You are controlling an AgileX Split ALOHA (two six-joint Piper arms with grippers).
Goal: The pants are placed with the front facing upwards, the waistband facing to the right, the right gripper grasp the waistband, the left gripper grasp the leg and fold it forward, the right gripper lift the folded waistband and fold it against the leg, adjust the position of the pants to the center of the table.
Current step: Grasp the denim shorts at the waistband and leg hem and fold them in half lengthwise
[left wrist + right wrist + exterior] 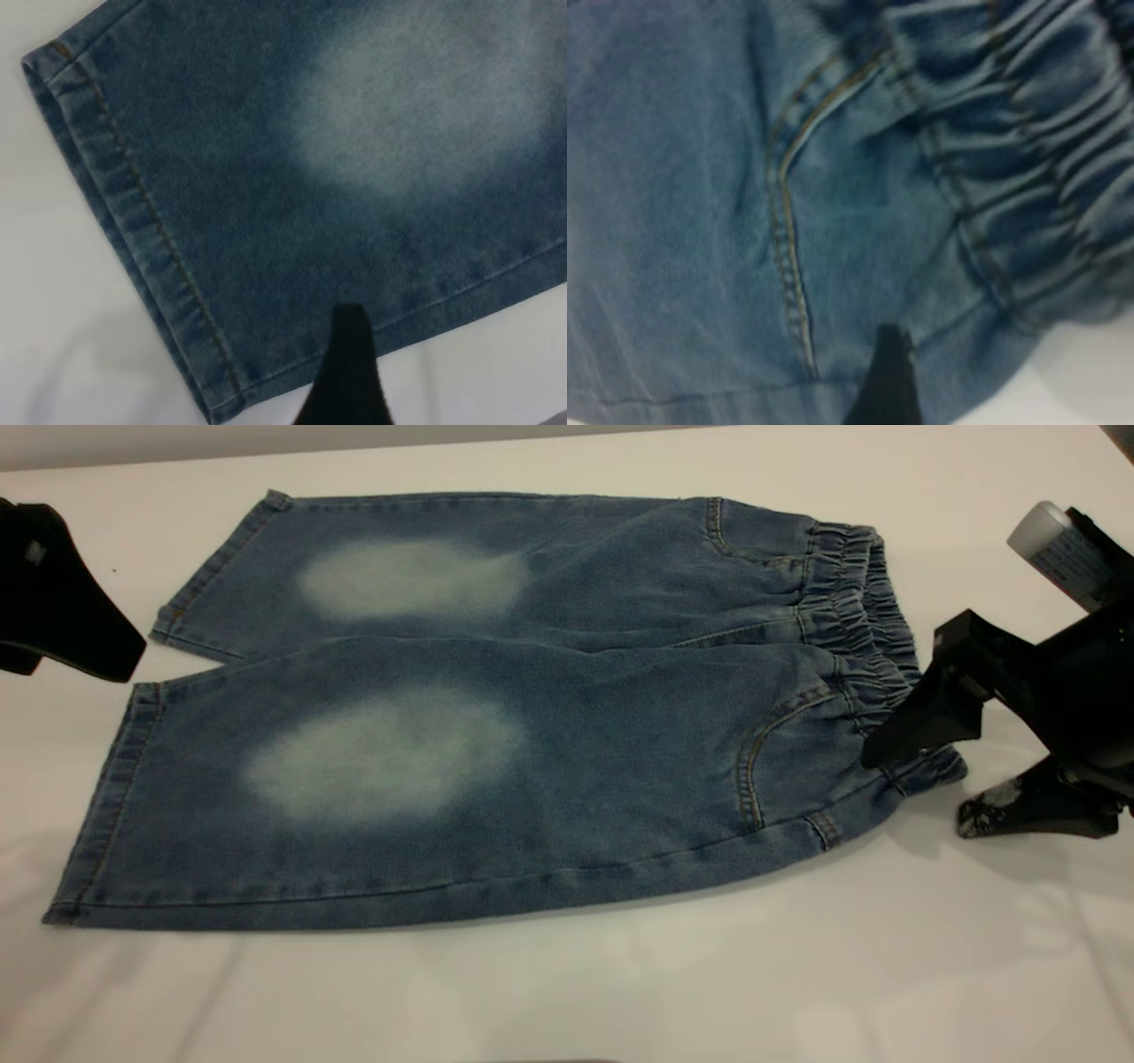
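The blue denim pants lie flat on the white table, front up, legs to the left. Their ruffled waistband points right. My right gripper is open at the waistband's near corner: one black finger rests over the denim, and the white-scuffed finger sits on the table beside it. In the right wrist view a dark fingertip is above the pocket seam, close to the waistband. My left gripper hovers open just left of the leg hems. One of its fingers hangs over the hem corner.
Bare tabletop surrounds the pants, widest along the front edge. The table's back edge runs just behind the far leg. A silver-grey cylinder on the right arm stands above the waistband's right side.
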